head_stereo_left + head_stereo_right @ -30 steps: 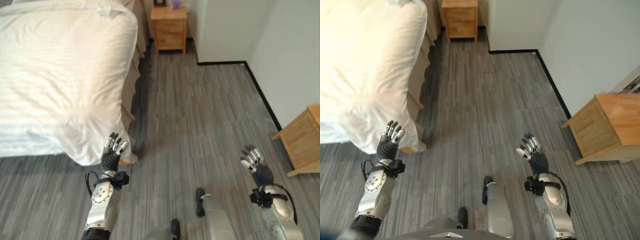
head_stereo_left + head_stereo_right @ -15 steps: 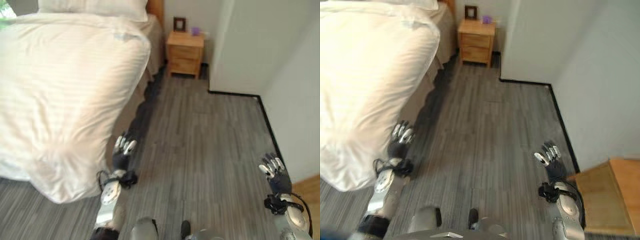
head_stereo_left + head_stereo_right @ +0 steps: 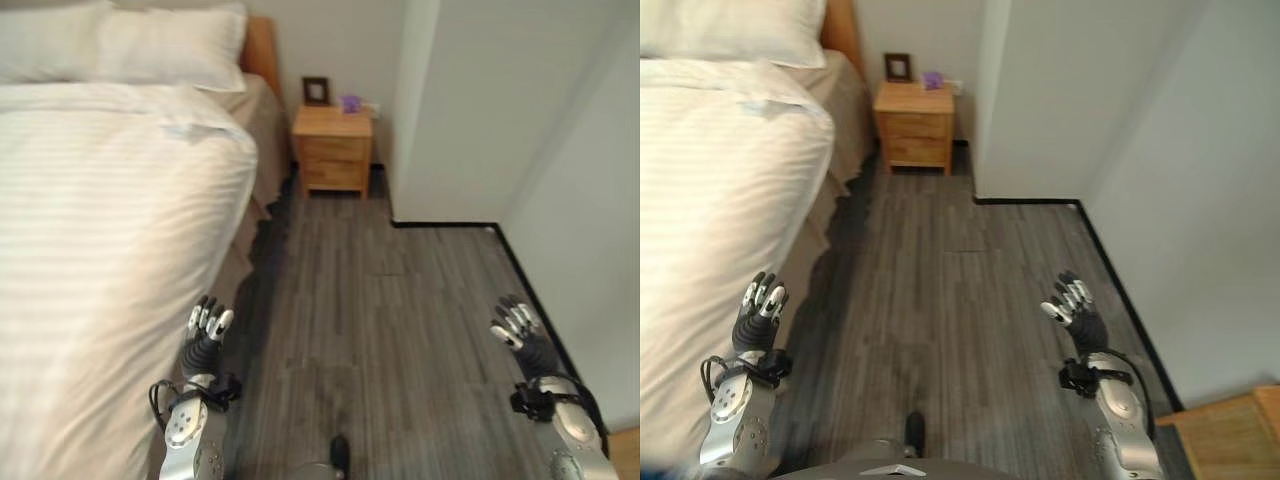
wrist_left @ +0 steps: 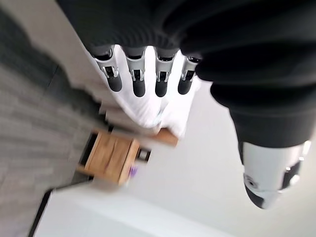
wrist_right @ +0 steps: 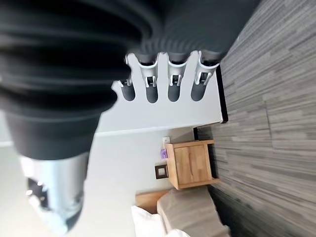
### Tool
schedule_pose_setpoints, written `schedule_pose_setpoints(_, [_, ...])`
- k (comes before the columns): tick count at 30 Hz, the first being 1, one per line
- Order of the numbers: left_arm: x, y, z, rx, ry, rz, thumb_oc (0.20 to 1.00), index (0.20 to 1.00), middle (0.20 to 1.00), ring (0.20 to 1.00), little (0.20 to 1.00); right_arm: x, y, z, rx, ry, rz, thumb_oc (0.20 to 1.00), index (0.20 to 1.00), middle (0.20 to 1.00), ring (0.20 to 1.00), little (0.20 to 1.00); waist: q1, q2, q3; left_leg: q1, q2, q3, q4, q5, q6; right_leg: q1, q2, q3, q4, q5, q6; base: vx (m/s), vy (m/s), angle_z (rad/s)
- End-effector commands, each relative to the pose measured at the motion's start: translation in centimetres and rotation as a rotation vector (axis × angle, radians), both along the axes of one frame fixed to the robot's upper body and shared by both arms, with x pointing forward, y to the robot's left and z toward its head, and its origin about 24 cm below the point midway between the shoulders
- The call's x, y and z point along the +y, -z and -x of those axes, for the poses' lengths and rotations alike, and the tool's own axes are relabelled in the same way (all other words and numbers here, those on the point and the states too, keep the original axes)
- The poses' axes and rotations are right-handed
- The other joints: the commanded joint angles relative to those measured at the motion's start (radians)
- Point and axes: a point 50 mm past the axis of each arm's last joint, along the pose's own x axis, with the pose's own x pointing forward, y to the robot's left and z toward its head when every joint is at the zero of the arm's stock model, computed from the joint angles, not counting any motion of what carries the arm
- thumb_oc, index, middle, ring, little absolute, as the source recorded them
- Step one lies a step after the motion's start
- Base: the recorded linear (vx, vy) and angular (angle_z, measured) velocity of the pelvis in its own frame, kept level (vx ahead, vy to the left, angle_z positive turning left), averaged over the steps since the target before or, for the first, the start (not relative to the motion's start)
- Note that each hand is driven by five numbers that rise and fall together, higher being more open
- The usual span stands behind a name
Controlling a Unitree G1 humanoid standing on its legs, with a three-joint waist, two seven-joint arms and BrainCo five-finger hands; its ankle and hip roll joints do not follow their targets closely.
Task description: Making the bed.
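Note:
A bed with a white striped duvet (image 3: 100, 260) fills the left side, and its edge hangs down toward the floor. Two white pillows (image 3: 165, 45) lie at its head against a wooden headboard (image 3: 262, 55). My left hand (image 3: 205, 335) is held up beside the hanging duvet edge, fingers straight, holding nothing. My right hand (image 3: 520, 330) is raised over the grey floor at the right, open and empty as well. In the left wrist view the fingers (image 4: 139, 79) point toward the bed and pillows (image 4: 148, 106).
A wooden nightstand (image 3: 335, 150) with a small picture frame (image 3: 317, 90) and a purple object (image 3: 350, 103) stands beside the headboard. A white wall corner (image 3: 440, 120) juts out to the right of it. Grey plank floor (image 3: 380, 310) runs between bed and wall.
The camera has turned and moved along the bedside, so the pillows, headboard and nightstand now show closer. Both hands stay raised and open; the wooden cabinet at right has almost left the left eye view.

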Motion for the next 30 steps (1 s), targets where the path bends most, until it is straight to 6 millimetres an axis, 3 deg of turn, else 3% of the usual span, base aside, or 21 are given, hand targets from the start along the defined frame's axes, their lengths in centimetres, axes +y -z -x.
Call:
schedule_pose_setpoints(1, [1.7,-4.1,-1.0,-0.154,-0.016,-0.137,1.000,1.000,1.000,1.000,1.000,-0.6,-2.6,-2.0,-0.133,-0.002,0.074,1.000,1.000,1.000,1.000,1.000,0.012,0.067,0.060,0.069,0.109,-0.027,0.028,0.007,-0.069,-0.006,-0.018,-0.032,-0.433,0.309,-0.014,0.89,-0.026,0.35])
schedule_pose_setpoints(2, [1.5,-4.3,-1.2,-0.171,-0.007,-0.117,1.000,1.000,1.000,1.000,1.000,-1.1,-2.1,-1.5,-0.111,0.019,0.062,1.000,1.000,1.000,1.000,1.000,-0.017,0.067,0.060,0.122,0.110,-0.060,0.013,-0.025,-0.091,-0.038,-0.023,-0.017,-0.598,0.258,-0.026,0.73,-0.061,0.47])
schedule_pose_setpoints(3, [1.5,-4.3,-1.2,-0.171,-0.007,-0.117,1.000,1.000,1.000,1.000,1.000,-1.1,-2.1,-1.5,-0.110,0.019,0.062,1.000,1.000,1.000,1.000,1.000,-0.020,0.070,0.062,0.127,0.113,-0.063,0.013,-0.029,-0.092,-0.030,-0.021,-0.021,-0.602,0.256,-0.026,0.63,-0.141,0.66])
schedule_pose_setpoints(4, [1.5,-4.4,-1.3,-0.180,-0.007,-0.111,1.000,1.000,1.000,1.000,1.000,-1.4,-2.0,-1.4,-0.105,0.033,0.062,1.000,1.000,1.000,1.000,1.000,-0.031,0.066,0.063,0.150,0.115,-0.075,0.011,-0.056,-0.104,-0.037,-0.023,0.002,-0.711,0.255,-0.025,0.50,-0.144,0.75])
schedule_pose_setpoints(5, [1.5,-4.5,-1.6,-0.188,-0.012,-0.110,1.000,1.000,1.000,1.000,1.000,-1.7,-1.8,-1.2,-0.101,0.049,0.063,1.000,1.000,1.000,1.000,1.000,-0.048,0.063,0.066,0.189,0.126,-0.097,0.016,-0.083,-0.121,-0.045,-0.032,0.030,-0.876,0.282,-0.020,0.92,-0.292,1.04])
schedule_pose_setpoints(6, [1.6,-4.7,-2.0,-0.204,-0.020,-0.105,1.000,1.000,1.000,1.000,1.000,-1.8,-1.7,-0.8,-0.099,0.054,0.047,1.000,1.000,1.000,1.000,1.000,-0.080,0.053,0.058,0.256,0.156,-0.124,0.002,-0.107,-0.155,-0.082,-0.050,0.097,-1.018,0.338,0.012,0.93,-0.322,1.08])
schedule_pose_setpoints(8, [1.5,-4.6,-1.9,-0.209,-0.026,-0.098,1.000,1.000,1.000,1.000,1.000,-1.8,-1.9,-0.6,-0.111,0.031,0.038,1.000,1.000,1.000,1.000,1.000,-0.096,0.051,0.050,0.305,0.201,-0.147,0.018,-0.113,-0.182,-0.087,-0.044,0.123,-1.014,0.376,0.041,0.72,-0.308,0.88])
schedule_pose_setpoints(11, [1.3,-4.2,-1.6,-0.211,-0.043,-0.065,1.000,1.000,1.000,1.000,1.000,-1.9,-2.4,-0.8,-0.135,-0.003,0.043,1.000,1.000,1.000,1.000,1.000,-0.100,0.053,0.037,0.298,0.250,-0.168,0.113,-0.069,-0.207,-0.087,-0.019,0.117,-0.945,0.368,0.021,0.43,-0.262,0.51])
schedule_pose_setpoints(13, [1.0,-3.7,-1.5,-0.210,-0.060,-0.002,1.000,1.000,1.000,1.000,1.000,-1.5,-3.2,-1.5,-0.164,-0.035,0.070,1.000,1.000,1.000,1.000,1.000,-0.097,0.048,0.040,0.187,0.289,-0.165,0.395,0.085,-0.200,-0.048,0.010,0.106,-0.911,0.344,-0.028,0.59,-0.617,0.33])
schedule_pose_setpoints(14, [1.1,-3.7,-1.3,-0.224,-0.057,0.034,1.000,1.000,1.000,1.000,1.000,-1.8,-4.8,-1.9,-0.233,-0.070,0.075,1.000,1.000,1.000,1.000,1.000,-0.053,-0.001,0.082,-0.053,0.314,-0.127,0.847,0.150,-0.143,0.089,0.048,0.092,-0.927,0.273,-0.131,0.64,-0.820,-0.05])
schedule_pose_setpoints(15, [1.1,-3.7,-1.3,-0.224,-0.057,0.033,1.000,1.000,1.000,1.000,1.000,-1.8,-4.8,-1.9,-0.233,-0.070,0.075,1.000,1.000,1.000,1.000,1.000,-0.053,-0.001,0.082,-0.054,0.313,-0.127,0.847,0.150,-0.143,0.088,0.047,0.091,-0.927,0.273,-0.131,0.74,-0.864,0.03])
schedule_pose_setpoints(16, [0.6,-3.5,-1.2,-0.215,-0.041,0.038,1.000,1.000,1.000,1.000,1.000,-2.5,-4.9,-2.0,-0.227,-0.028,0.097,1.000,1.000,1.000,1.000,1.000,-0.013,-0.013,0.114,-0.208,0.271,-0.109,0.944,0.116,-0.154,0.165,0.049,0.091,-0.959,0.247,-0.144,0.43,-0.272,0.27])
schedule_pose_setpoints(18, [0.7,-3.0,-1.0,-0.198,-0.043,0.065,1.000,1.000,1.000,1.000,1.000,-2.8,-5.2,-2.4,-0.228,-0.028,0.135,1.000,1.000,1.000,1.000,1.000,0.018,-0.010,0.114,-0.294,0.267,-0.047,0.848,0.089,-0.166,0.240,0.056,0.074,-0.987,0.221,-0.147,0.60,-0.259,0.32])
schedule_pose_setpoints(21, [0.7,-2.7,-0.9,-0.183,-0.028,0.053,1.000,1.000,1.000,1.000,1.000,-2.8,-6.0,-2.5,-0.256,-0.045,0.141,1.000,1.000,1.000,1.000,1.000,0.037,-0.012,0.105,-0.333,0.270,0.034,0.703,0.109,-0.182,0.286,0.048,0.062,-1.009,0.199,-0.139,0.48,-0.073,0.03])
schedule_pose_setpoints(22, [0.8,-2.0,-0.5,-0.145,-0.019,0.030,1.000,1.000,1.000,1.000,1.000,-2.2,-6.3,-2.8,-0.268,-0.085,0.154,1.000,1.000,1.000,1.000,1.000,0.068,0.003,0.088,-0.340,0.210,0.087,0.471,0.117,-0.170,0.333,0.065,0.067,-1.018,0.171,-0.130,0.41,0.007,-0.01])
schedule_pose_setpoints(23, [0.8,-2.0,-0.4,-0.145,-0.019,0.030,1.000,1.000,1.000,1.000,1.000,-2.2,-6.3,-2.8,-0.268,-0.085,0.153,1.000,1.000,1.000,1.000,1.000,0.070,-0.002,0.087,-0.333,0.204,0.093,0.453,0.128,-0.169,0.331,0.059,0.069,-1.018,0.172,-0.128,0.83,0.026,0.07])
schedule_pose_setpoints(24, [0.9,-1.7,0.2,-0.132,-0.027,0.023,1.000,1.000,1.000,1.000,1.000,-1.3,-6.1,-3.2,-0.262,-0.128,0.171,1.000,1.000,1.000,1.000,1.000,0.106,0.008,0.064,-0.313,0.129,0.073,0.241,0.146,-0.157,0.385,0.079,0.083,-1.026,0.146,-0.119,0.65,0.017,0.00])
schedule_pose_setpoints(26, [1.0,-1.7,0.4,-0.132,-0.034,0.023,1.000,1.000,1.000,1.000,1.000,-0.9,-6.1,-3.3,-0.259,-0.148,0.178,1.000,1.000,1.000,1.000,1.000,0.118,0.014,0.048,-0.308,0.109,0.088,0.160,0.166,-0.158,0.408,0.093,0.086,-1.025,0.130,-0.117,0.64,0.016,-0.18])
schedule_pose_setpoints(28, [1.3,-1.8,0.8,-0.127,-0.036,-0.002,1.000,1.000,1.000,1.000,1.000,0.1,-6.2,-3.7,-0.267,-0.194,0.169,1.000,1.000,1.000,1.000,1.000,0.132,0.012,0.028,-0.266,0.098,0.111,0.152,0.140,-0.133,0.437,0.096,0.088,-1.003,0.097,-0.108,0.55,0.032,-0.21])
schedule_pose_setpoints(29, [1.3,-1.5,1.2,-0.102,-0.039,-0.023,1.000,1.000,1.000,1.000,1.000,1.3,-5.7,-3.8,-0.254,-0.235,0.157,1.000,1.000,1.000,1.000,1.000,0.151,-0.018,0.013,-0.231,0.069,0.104,0.153,0.110,-0.094,0.413,0.064,0.066,-0.862,0.162,-0.064,0.61,0.102,-0.18])
schedule_pose_setpoints(30, [1.4,-1.8,0.8,-0.094,-0.053,-0.046,1.000,1.000,1.000,1.000,1.000,2.3,-5.3,-3.9,-0.248,-0.257,0.129,1.000,1.000,1.000,1.000,1.000,0.159,-0.029,0.021,-0.160,0.053,0.086,0.135,0.060,-0.054,0.312,0.034,0.042,-0.528,0.368,0.045,0.61,0.103,-0.34])
